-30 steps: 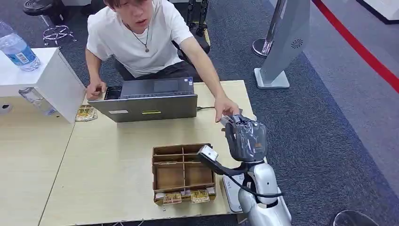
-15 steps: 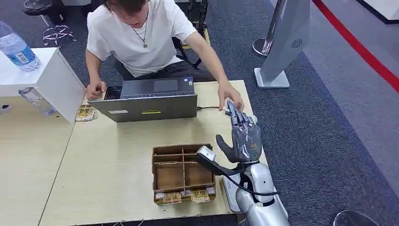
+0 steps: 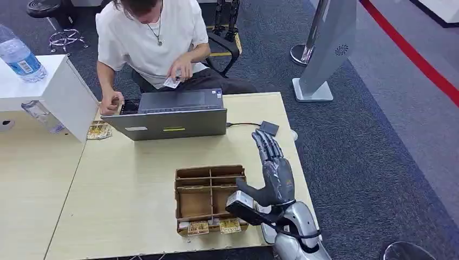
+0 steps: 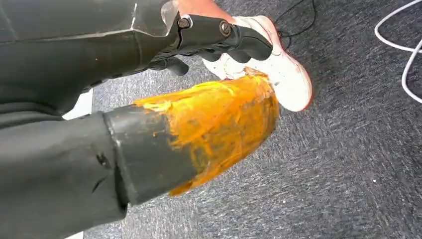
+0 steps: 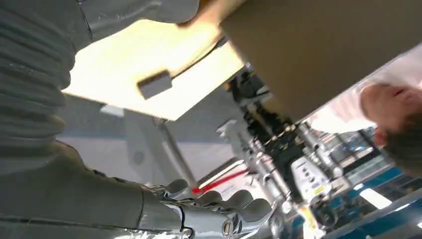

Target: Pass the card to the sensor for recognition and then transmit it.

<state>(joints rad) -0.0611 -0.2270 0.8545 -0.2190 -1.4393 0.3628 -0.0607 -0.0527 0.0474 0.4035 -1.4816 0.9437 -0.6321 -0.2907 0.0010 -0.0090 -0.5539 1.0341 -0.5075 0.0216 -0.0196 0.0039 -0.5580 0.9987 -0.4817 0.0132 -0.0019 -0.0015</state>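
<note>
The right hand (image 3: 277, 172) is being held flat above the right edge of the wooden table (image 3: 130, 184), with its fingers (image 3: 267, 144) stretched out straight and apart and its thumb spread to the side; nothing is being gripped by it. The fingertips are being pointed toward the small dark sensor (image 3: 269, 128), which is lying near the table's far right corner and is being linked by a cable to the grey laptop (image 3: 172, 115). The card (image 3: 171, 82) is being held in the hand of the person (image 3: 149, 38) who is sitting behind the laptop, well apart from the sensor. A cardboard divider box (image 3: 209, 199) is being kept just beside the right arm. The left hand (image 4: 219, 42) is being seen above grey carpet with its dark fingers stretched out open, and nothing is being held in it.
</note>
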